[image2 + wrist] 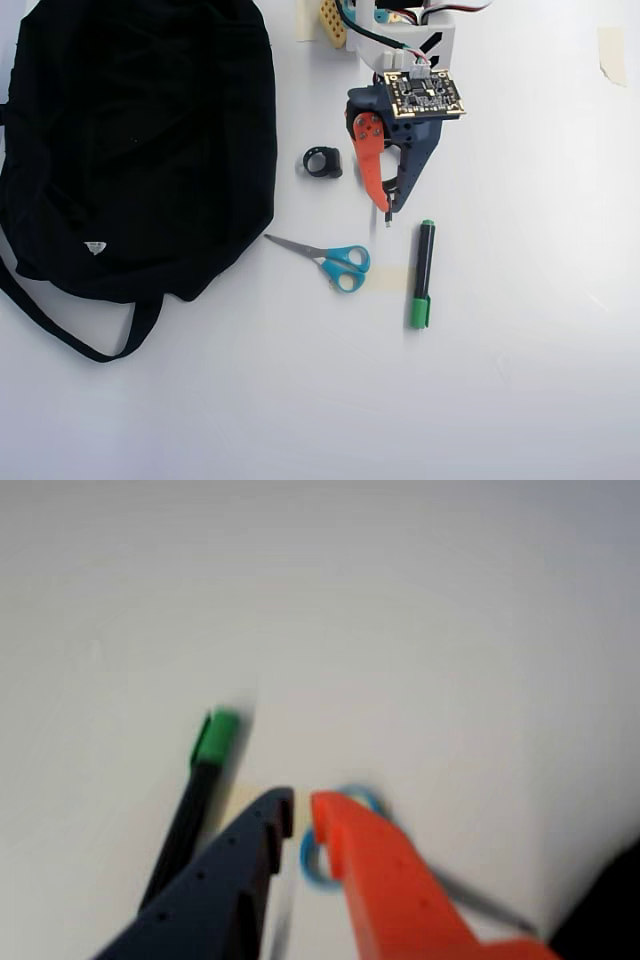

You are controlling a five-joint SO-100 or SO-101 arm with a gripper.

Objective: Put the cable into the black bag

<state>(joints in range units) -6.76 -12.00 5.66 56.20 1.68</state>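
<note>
The cable's metal-tipped end shows at my fingertips in the overhead view, the rest mostly hidden beneath the gripper. The black bag [140, 130] lies slumped at the left of the overhead view, its strap looping out below it and a small white tag on its front; a dark corner of it [612, 905] shows at the wrist view's lower right. My gripper [388, 208] hangs over the white table right of the bag, pointing at the gap between scissors and marker. In the wrist view its dark blue and orange fingers almost meet [301, 798], with nothing between them.
Blue-handled scissors [340, 262] [312, 875] lie just below the gripper. A black marker with a green cap [423, 272] [195, 790] lies to their right. A small thick black ring [322, 162] sits between bag and arm. Tape patches [393, 280] mark the table.
</note>
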